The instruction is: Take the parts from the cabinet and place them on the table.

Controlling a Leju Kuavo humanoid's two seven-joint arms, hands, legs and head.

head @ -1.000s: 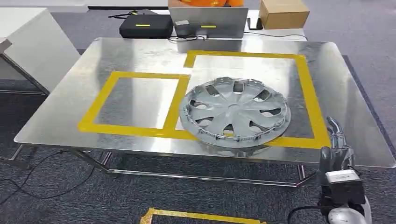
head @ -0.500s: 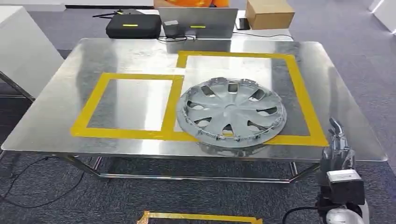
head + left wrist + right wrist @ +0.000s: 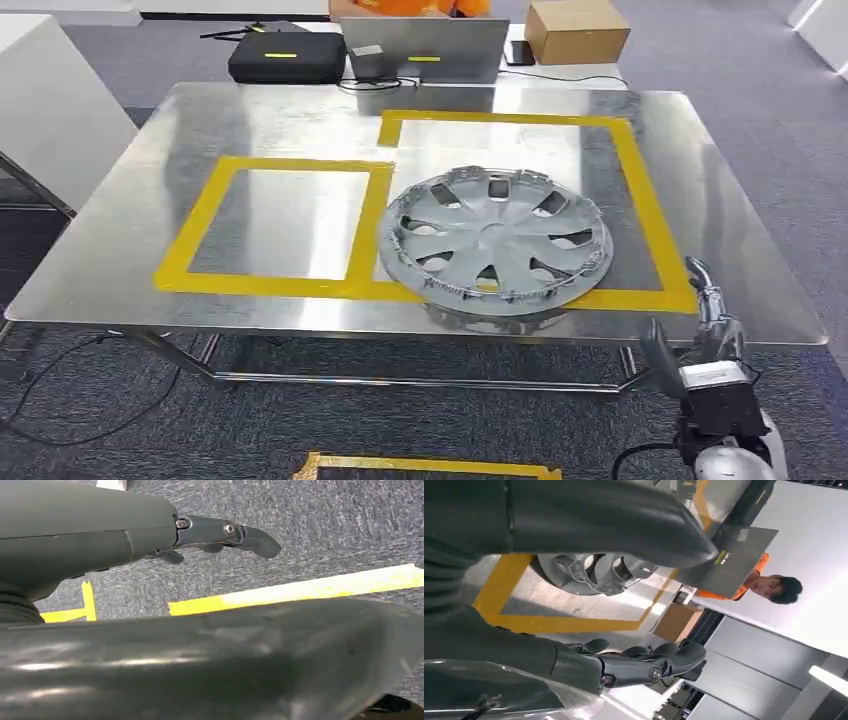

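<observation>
A silver hubcap (image 3: pixel 495 240) lies flat on the steel table (image 3: pixel 300 110), inside the larger yellow tape rectangle (image 3: pixel 645 180) and overlapping its front left corner. My right hand (image 3: pixel 705 325) hangs just off the table's front right edge, a short way right of the hubcap, fingers spread and holding nothing. In the right wrist view the hubcap (image 3: pixel 594 572) shows beyond the right hand (image 3: pixel 574 660), apart from it. My left hand (image 3: pixel 150 535) hangs over the grey carpet with fingers (image 3: pixel 235 532) stretched out, nothing in it.
A smaller yellow tape rectangle (image 3: pixel 200 220) marks the table's left half. At the far edge stand a laptop (image 3: pixel 425 48), a black case (image 3: pixel 285 57) and a cardboard box (image 3: pixel 577 30), with a person in orange (image 3: pixel 769 585) behind. A white surface (image 3: pixel 50 110) stands left; yellow floor tape (image 3: pixel 430 465) lies below.
The camera shifted early on, then settled. My right hand has drifted slightly left and lower by the table edge, with its thumb spread out. The hubcap has not moved.
</observation>
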